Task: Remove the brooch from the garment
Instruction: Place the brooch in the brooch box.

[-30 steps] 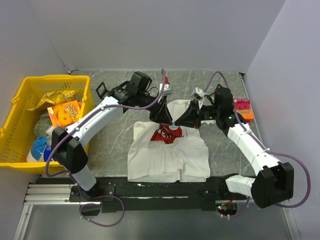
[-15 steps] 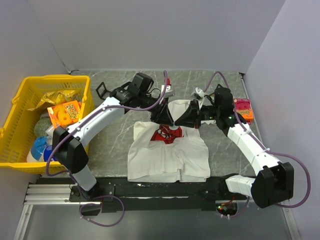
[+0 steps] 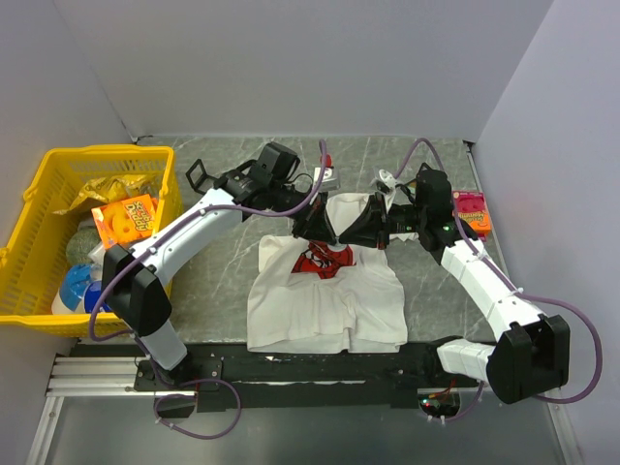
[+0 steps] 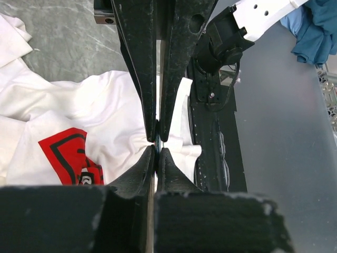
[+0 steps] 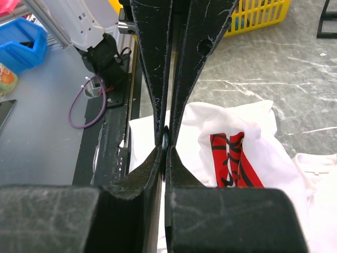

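Two black two-finger grippers are brought together over the upper part of a white short-sleeved T-shirt (image 3: 325, 305) of soft, creased fabric, which is spread on the grey marbled tabletop (image 3: 213, 194) at the centre of the overhead view. Its red square print (image 3: 325, 260) is bunched just below the fingertips. The left gripper (image 4: 157, 143) is clenched. In its wrist view the cloth lies well below the tips, and a small disc is judged to be held between them. The right gripper (image 5: 165, 143) is likewise pressed closed above white folds. A thin dark sliver (image 5: 165, 137) is seen between its tips. It may be the brooch. The brooch itself is judged to be the small disc between the tips of the two grippers. The opposed holds suggest that the brooch is being passed from the right gripper to the left. A yellow slatted plastic basket (image 3: 58, 160) of packets stands at the left of the overhead view, well apart from the work, and a flat pink packet (image 3: 472, 211) lies at the upper right.
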### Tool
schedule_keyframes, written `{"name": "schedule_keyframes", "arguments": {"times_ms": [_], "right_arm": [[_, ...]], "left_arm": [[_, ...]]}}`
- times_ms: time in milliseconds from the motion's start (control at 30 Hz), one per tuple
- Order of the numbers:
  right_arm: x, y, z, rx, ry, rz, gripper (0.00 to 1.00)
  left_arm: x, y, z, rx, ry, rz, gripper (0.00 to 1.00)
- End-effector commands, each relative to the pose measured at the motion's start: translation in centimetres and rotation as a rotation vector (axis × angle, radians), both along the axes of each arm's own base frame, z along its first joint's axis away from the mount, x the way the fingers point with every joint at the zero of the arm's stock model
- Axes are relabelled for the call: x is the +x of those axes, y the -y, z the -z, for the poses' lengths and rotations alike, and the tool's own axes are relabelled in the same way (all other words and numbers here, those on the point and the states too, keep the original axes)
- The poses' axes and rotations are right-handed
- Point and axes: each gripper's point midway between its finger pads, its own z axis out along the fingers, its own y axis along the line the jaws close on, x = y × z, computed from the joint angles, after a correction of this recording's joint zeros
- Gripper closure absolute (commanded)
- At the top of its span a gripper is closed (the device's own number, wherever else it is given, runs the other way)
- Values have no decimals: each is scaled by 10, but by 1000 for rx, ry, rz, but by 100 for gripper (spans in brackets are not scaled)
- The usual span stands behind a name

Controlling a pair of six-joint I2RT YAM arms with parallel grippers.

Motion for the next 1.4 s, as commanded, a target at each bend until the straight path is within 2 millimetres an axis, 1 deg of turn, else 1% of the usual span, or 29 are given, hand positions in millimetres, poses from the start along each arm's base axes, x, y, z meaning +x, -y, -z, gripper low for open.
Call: {"name": "schedule_keyframes", "arguments": {"times_ms": [0,100,133,200,233,267,300,367,400,533,567,633,667,767,800,833,900,933,967,1000,1067,1100,1133,1167,1200,1233,1267,1333,1367], "right_arm": [[-2,-1,-24,29,96,-6,100],[-1,-1,-24,27,92,2,100],[0,-2,-24,26,93,9,94],[5,-1,-27,19,95,33,75],[6,0,-29,15,99,39,60],[5,3,-27,1,94,41,52],[7,4,-33,-2,113,52,43],[10,10,-34,-19,120,80,9],[11,12,-40,-21,139,94,0],[23,22,-43,-67,184,189,0],[25,24,-43,-71,195,200,0],[26,27,-45,-71,209,217,0],[26,28,-46,-67,206,224,0],[26,29,-46,-57,205,235,0],[27,30,-43,-58,197,237,0],[27,30,-43,-56,195,237,0],[27,29,-41,-54,182,235,0],[28,29,-40,-53,179,235,0],[28,28,-41,-50,175,233,0],[28,28,-39,-49,172,232,0],[28,29,-39,-46,172,233,0],[28,28,-38,-46,172,233,0],[28,29,-37,-47,169,236,0],[28,29,-37,-45,172,234,0],[27,29,-38,-44,176,234,0],[27,29,-37,-44,171,234,0],[27,29,-36,-43,167,233,0],[27,29,-36,-41,165,231,0],[27,29,-36,-41,163,231,0]], "left_arm": [[1,8,-9,-31,25,23,99],[5,9,-8,-23,36,-1,99],[8,10,-7,-15,40,-19,99],[23,8,-3,22,71,-96,99],[29,7,-2,34,91,-124,99],[34,5,-3,42,107,-149,99],[43,0,-3,51,119,-189,99],[64,-9,-1,83,159,-279,99],[79,-19,0,96,171,-328,99],[131,-61,13,214,274,-538,99],[152,-77,17,272,339,-624,99],[177,-108,33,371,399,-738,99],[196,-128,35,430,473,-828,99],[220,-166,60,585,574,-918,99],[238,-186,58,647,660,-1024,99],[239,-200,76,727,709,-1018,99],[255,-222,83,813,798,-1095,99],[258,-231,92,869,832,-1087,99],[263,-242,98,904,835,-1098,99],[267,-247,115,947,824,-1083,99],[279,-266,122,999,825,-1108,99],[283,-273,138,1040,810,-1101,99],[291,-281,136,1066,834,-1122,99],[296,-291,146,1102,837,-1132,99],[301,-296,145,1114,861,-1150,99],[299,-305,150,1168,884,-1134,99],[310,-310,144,1140,926,-1194,99],[317,-320,145,1165,946,-1211,99],[321,-328,151,1185,939,-1225,99]]}}
